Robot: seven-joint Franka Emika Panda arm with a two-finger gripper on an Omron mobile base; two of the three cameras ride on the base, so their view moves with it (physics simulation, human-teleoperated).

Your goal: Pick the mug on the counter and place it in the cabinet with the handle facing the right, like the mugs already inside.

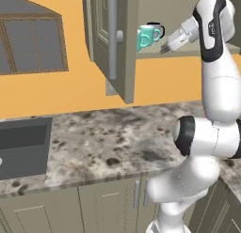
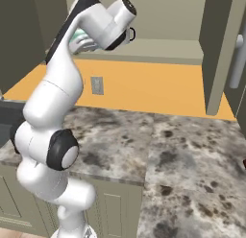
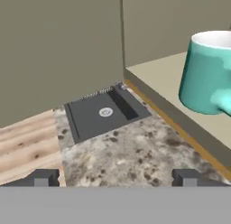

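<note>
Two teal mugs [image 1: 147, 37] and one black mug [image 1: 156, 28] on the cabinet [image 1: 109, 34] shelf. One sink [image 1: 22, 147] in one counter [image 1: 117, 138]. One window [image 1: 30, 42]. One wall outlet [image 2: 97, 85].

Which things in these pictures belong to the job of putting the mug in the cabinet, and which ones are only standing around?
Belong to the job:
- teal mugs, standing on the cabinet shelf
- open cabinet door
- counter
- claw, open and holding nothing

Only standing around:
- black mug behind the teal ones
- sink
- wall outlet
</note>
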